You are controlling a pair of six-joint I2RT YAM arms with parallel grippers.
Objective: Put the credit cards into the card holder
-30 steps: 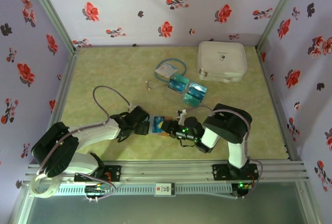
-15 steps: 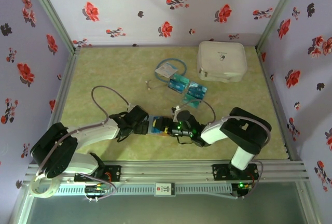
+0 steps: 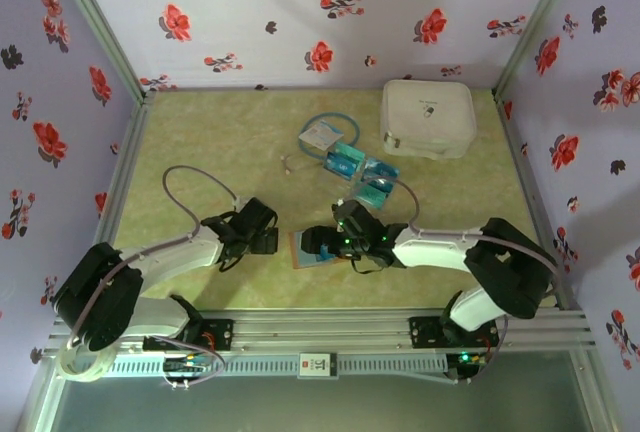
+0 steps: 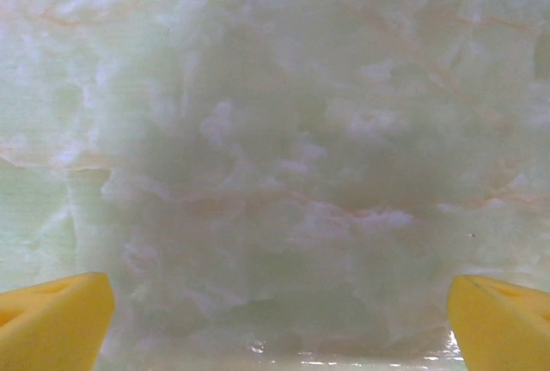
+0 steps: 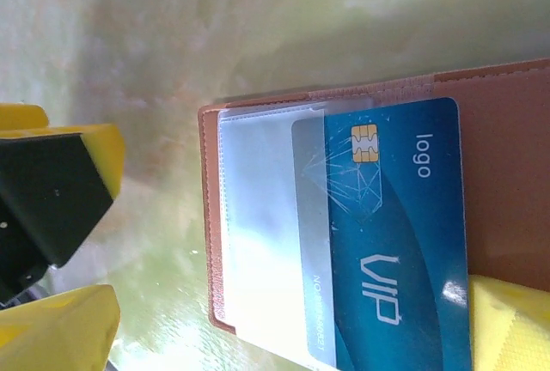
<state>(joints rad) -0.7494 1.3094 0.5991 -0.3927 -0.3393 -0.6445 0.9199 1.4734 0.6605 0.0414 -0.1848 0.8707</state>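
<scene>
The wallet (image 3: 301, 252) lies open on the worktop (image 3: 200, 152), close to the near edge and about midway across, between the two grippers. In the right wrist view it shows a clear sleeve (image 5: 258, 216) on its left part. A blue card (image 5: 395, 242) with a chip, printed "VIP" and "logo", lies on the wallet with its left end tucked under that sleeve.

The right gripper (image 3: 320, 242) hangs over the wallet with its jaws wide and holding nothing. One yellow fingertip (image 5: 511, 324) sits at a corner of the card; whether it touches cannot be told.

The left gripper (image 3: 264, 240) is just left of the wallet and apart from it. Its jaws are wide and empty over bare worktop.

The other cards (image 3: 362, 174) lie in a loose cluster farther back, right of centre. Just beyond them is a pale blue packet with looped tubing (image 3: 322, 134), and a white case (image 3: 427, 117) sits at the far right.
</scene>
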